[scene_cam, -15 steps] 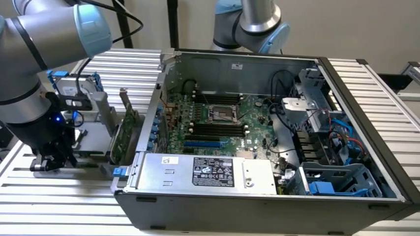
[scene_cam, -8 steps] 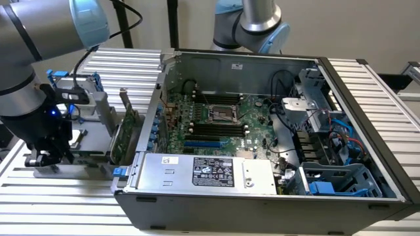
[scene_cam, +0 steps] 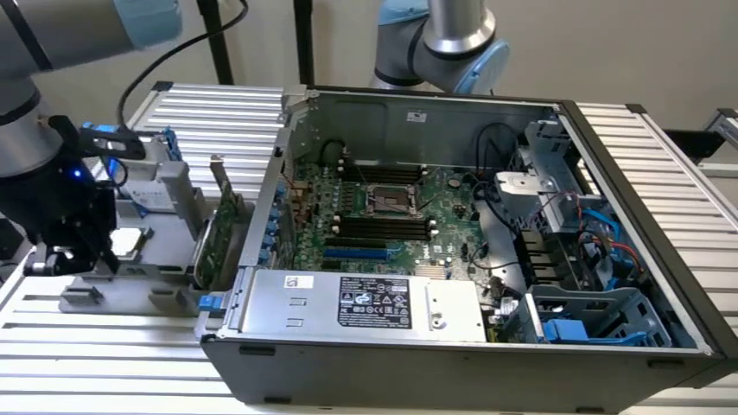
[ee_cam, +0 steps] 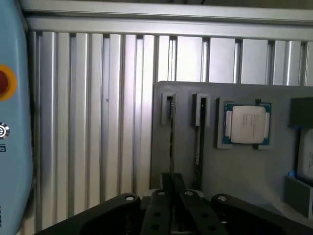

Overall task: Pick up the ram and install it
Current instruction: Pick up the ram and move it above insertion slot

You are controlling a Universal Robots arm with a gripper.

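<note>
The ram (ee_cam: 171, 132) is a thin stick seen edge-on, held above a narrow slot of the grey parts tray (ee_cam: 186, 93). My gripper (ee_cam: 172, 180) sits over the near end of that slot, its two fingers drawn together on the stick. A second thin stick (ee_cam: 199, 137) stands in the neighbouring slot. In the exterior view my gripper (scene_cam: 64, 262) is low over the tray (scene_cam: 127, 290), at the exterior view's left of the open computer case (scene_cam: 461, 346). The black memory slots (scene_cam: 381, 229) lie on the motherboard inside the case.
On the tray there is a processor chip (ee_cam: 246, 124), a silver drive with blue rails (scene_cam: 144, 186) and a green expansion card (scene_cam: 221, 226). A second arm (scene_cam: 444, 43) stands behind the case. A light-blue panel with a red button (ee_cam: 6, 83) is beside the ribbed table (ee_cam: 98, 122).
</note>
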